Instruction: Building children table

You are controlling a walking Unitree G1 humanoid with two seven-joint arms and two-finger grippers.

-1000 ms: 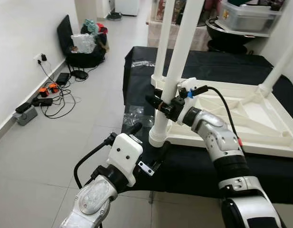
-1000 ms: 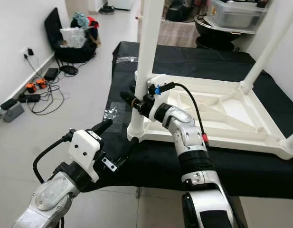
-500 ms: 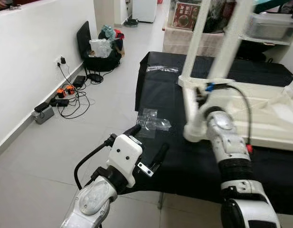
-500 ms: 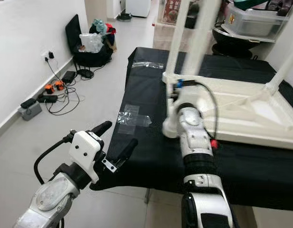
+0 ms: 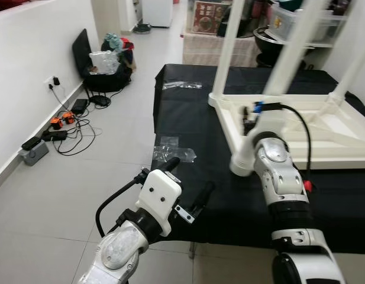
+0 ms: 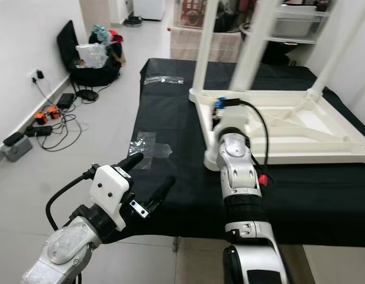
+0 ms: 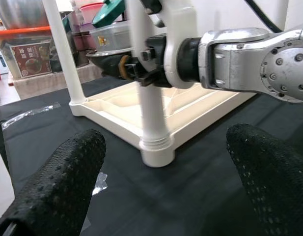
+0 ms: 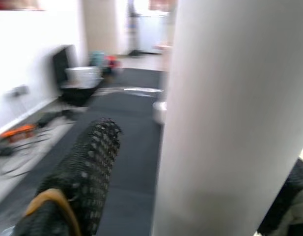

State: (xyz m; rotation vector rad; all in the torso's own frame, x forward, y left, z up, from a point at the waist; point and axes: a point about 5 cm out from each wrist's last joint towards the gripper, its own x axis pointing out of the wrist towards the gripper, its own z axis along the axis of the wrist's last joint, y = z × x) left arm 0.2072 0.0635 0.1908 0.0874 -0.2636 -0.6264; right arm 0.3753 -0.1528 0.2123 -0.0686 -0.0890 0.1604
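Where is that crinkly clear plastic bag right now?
The clear plastic bag lies beside the clothes by the left wall, ahead of the left gripper and left of the upside-down white table.

White wall (image 5: 28, 53), grey tiled floor (image 5: 64, 195), tangled cables (image 5: 67, 127).

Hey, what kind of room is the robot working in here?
Probably a lived-in home room or hallway: a grey tiled floor, a wall socket with tangled black cables, and an upturned white plastic children's table on a black cloth-covered surface.

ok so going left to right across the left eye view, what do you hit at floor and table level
power strip → orange plugs and cables → black bag with clothes → clear tape → white table leg in the right gripper
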